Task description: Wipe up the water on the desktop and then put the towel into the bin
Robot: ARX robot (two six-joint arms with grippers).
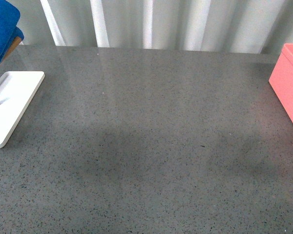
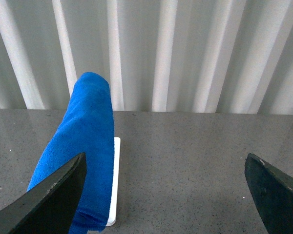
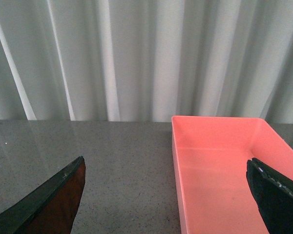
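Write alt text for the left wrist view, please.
A blue towel hangs draped over a white stand on the grey speckled desktop, pale curtains behind. Two dark fingers, spread wide, show in the foreground.

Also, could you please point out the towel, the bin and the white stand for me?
towel (image 2: 89,126): left wrist view, on its draped middle.
bin (image 3: 216,185): right wrist view, on its bare floor.
stand (image 1: 17,100): front view, on its flat base.
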